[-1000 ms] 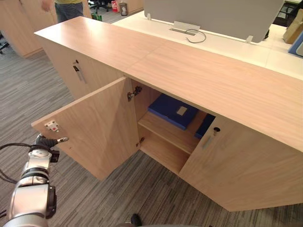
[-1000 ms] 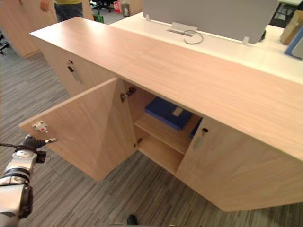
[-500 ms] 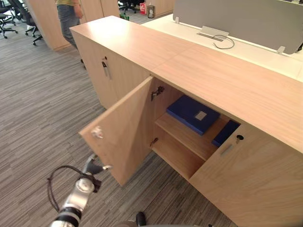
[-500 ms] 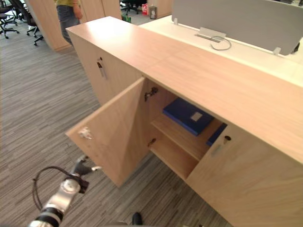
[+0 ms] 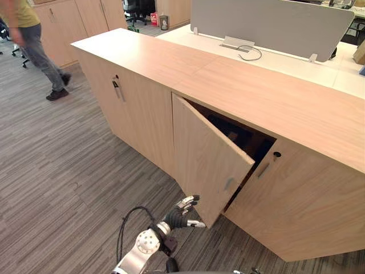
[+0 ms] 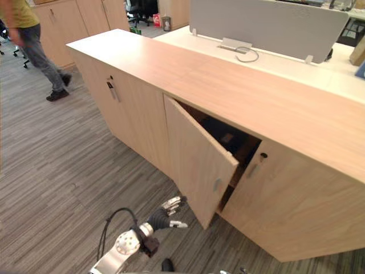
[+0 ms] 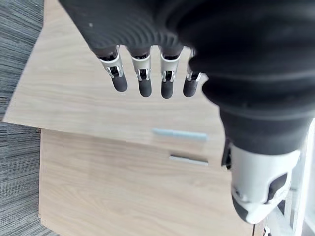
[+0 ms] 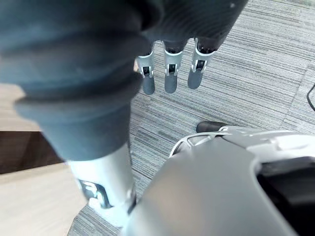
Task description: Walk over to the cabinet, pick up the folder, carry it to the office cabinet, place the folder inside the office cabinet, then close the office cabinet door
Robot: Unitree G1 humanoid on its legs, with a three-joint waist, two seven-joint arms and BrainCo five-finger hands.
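Closing step, judging by how things lie: the folder (image 6: 224, 133) is already inside the office cabinet (image 5: 256, 91), flat on a shelf in the dark gap behind the door (image 5: 208, 154). It looks dark, with a small pale label on top. Most of it is hidden, so I can't tell which way its long axis runs.

The door stands ajar, hinged on its left side, with the free edge swung out toward the robot. The left hand (image 5: 183, 208) sits low, just beside the door's bottom edge near the free corner, on the outer face. Its fingers are straight and spread and it holds nothing. I can't tell whether the tips touch the wood. In the left wrist view the fingers point at the wood panel, with the door handle (image 7: 179, 133) past them.

So the door lies ahead of and above the left hand, and the push should go inward, toward the cabinet front. The left hand is clearly nearer. The right hand (image 8: 170, 73) hangs over the carpet (image 8: 246, 64), fingers straight and empty.
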